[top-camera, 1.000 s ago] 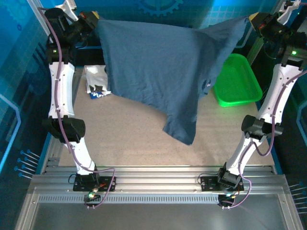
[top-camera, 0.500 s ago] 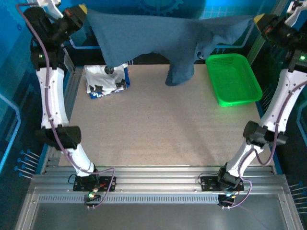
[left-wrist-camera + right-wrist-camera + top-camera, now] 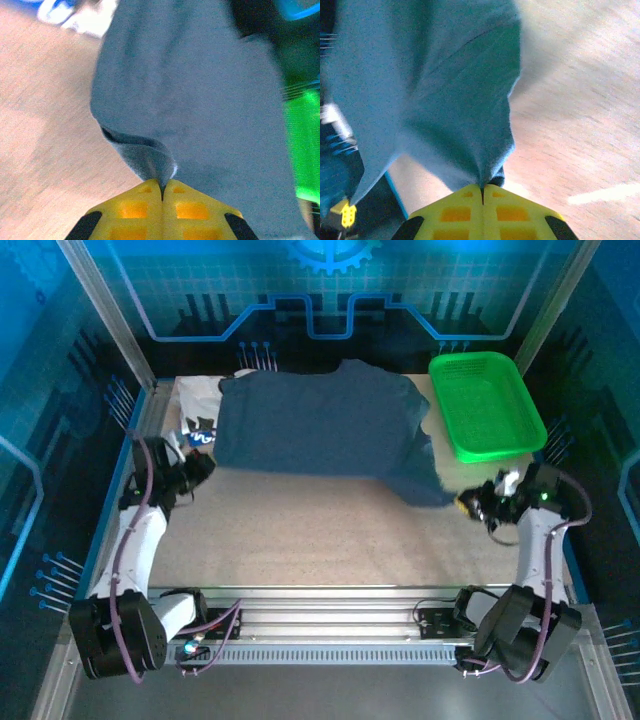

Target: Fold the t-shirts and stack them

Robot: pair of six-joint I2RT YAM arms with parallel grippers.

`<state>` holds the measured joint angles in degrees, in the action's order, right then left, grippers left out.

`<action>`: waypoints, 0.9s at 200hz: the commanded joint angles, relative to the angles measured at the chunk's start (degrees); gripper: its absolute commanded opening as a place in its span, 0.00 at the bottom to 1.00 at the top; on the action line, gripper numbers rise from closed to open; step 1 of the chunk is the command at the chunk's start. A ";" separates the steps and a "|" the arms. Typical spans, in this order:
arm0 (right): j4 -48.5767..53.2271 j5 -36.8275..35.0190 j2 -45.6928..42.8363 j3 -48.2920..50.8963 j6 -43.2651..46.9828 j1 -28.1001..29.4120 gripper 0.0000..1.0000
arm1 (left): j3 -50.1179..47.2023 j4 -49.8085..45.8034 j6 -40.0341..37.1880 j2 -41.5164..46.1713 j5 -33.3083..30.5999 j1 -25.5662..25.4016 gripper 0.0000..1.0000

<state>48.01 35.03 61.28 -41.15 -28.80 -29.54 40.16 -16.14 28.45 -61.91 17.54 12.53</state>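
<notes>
Shirt (image 3: 320, 425) pinched: left hand (image 3: 161, 186), right hand (image 3: 482, 189).

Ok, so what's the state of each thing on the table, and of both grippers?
dark blue t-shirt: held spread out above the table, unfolded, pinched at two near edges.
white t-shirt: bunched, partly under the blue one.
green basket: upright.
left gripper: shut on blue cloth.
right gripper: shut on blue cloth.

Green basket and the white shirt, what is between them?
The dark blue t-shirt is held spread above the table between the green basket and the white t-shirt, covering part of the white one. The top view shows it.
</notes>
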 commanded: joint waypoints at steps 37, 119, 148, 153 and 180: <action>0.24 -11.29 -0.50 4.05 0.09 -3.42 0.00 | -8.58 -11.05 7.70 1.61 -23.31 0.82 0.00; 2.68 -16.78 0.34 4.58 -2.23 -2.40 0.00 | -12.56 -16.78 14.99 -0.58 -27.93 2.99 0.00; 2.91 -17.99 0.48 4.58 -2.93 -0.99 0.11 | -12.09 -16.99 15.76 -3.41 -28.18 5.05 0.14; 3.09 -18.21 0.64 4.50 -3.08 -0.72 0.19 | -11.92 -16.91 15.78 -4.11 -28.02 5.36 0.28; 4.98 -17.43 -0.18 3.52 -4.45 -0.12 0.61 | -9.04 -17.33 15.87 -7.02 -25.71 6.36 0.68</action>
<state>51.51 19.46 62.59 -36.36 -31.70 -30.41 28.29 -31.64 43.40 -67.22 -5.82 17.74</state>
